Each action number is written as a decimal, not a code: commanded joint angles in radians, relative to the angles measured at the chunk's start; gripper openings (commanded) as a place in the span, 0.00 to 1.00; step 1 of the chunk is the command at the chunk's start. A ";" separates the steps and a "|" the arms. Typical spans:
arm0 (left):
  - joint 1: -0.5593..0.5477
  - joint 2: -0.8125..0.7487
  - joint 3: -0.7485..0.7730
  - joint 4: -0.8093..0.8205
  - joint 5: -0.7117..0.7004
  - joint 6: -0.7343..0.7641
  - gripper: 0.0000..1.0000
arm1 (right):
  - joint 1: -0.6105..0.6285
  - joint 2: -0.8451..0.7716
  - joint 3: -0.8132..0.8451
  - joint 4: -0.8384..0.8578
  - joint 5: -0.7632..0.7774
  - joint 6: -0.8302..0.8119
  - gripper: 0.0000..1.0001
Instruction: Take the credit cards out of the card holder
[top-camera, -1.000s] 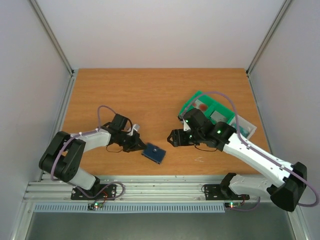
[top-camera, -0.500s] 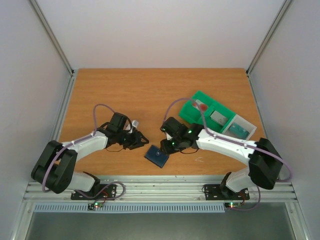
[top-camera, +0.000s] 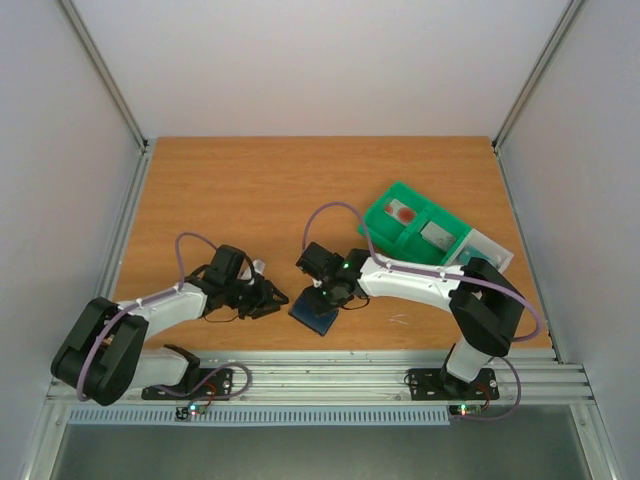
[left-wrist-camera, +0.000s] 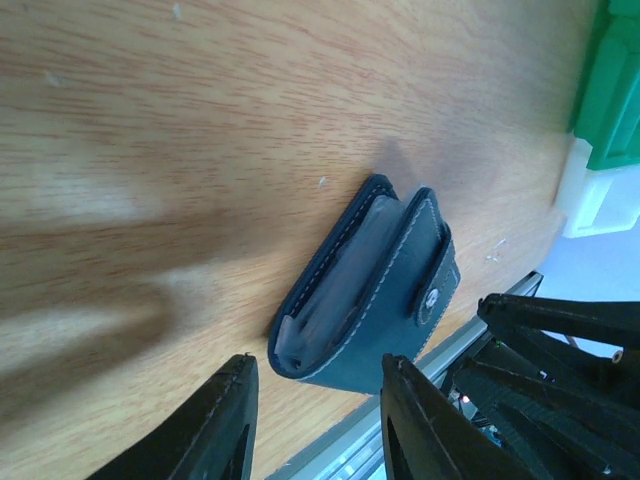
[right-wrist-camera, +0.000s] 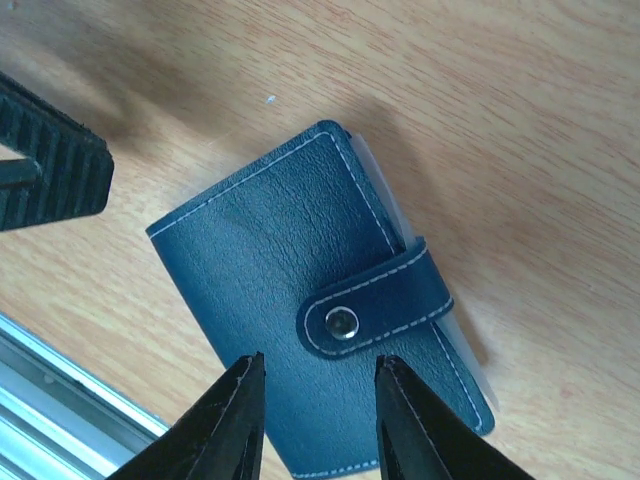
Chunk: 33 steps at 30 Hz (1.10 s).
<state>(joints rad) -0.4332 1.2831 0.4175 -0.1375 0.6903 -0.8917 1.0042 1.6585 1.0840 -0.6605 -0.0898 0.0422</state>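
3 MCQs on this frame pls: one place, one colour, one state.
1. Where is the holder?
A) lifted in the air
B) on the table, below the right hand
C) at the far left corner

2. Tray colour?
A) green
B) red
C) yellow

3. The holder's tab?
A) snapped shut
B) hanging loose
C) torn off

Key:
1 B: it lies flat, with the right hand open over it and the left hand open beside it.
2 A: the top view shows green walls.
3 A: the right wrist view shows the tab snapped across the edge.
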 joint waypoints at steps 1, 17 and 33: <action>0.002 0.013 -0.040 0.125 0.040 -0.058 0.35 | 0.011 0.034 0.035 0.029 0.011 -0.020 0.31; -0.005 0.100 -0.114 0.381 0.102 -0.173 0.31 | 0.017 0.150 0.034 0.046 0.087 -0.026 0.29; -0.012 0.154 -0.109 0.453 0.123 -0.210 0.28 | 0.091 0.158 0.050 -0.030 0.291 -0.026 0.10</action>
<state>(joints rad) -0.4400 1.4185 0.3119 0.2520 0.7975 -1.0981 1.0885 1.8038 1.1458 -0.6506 0.1360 -0.0032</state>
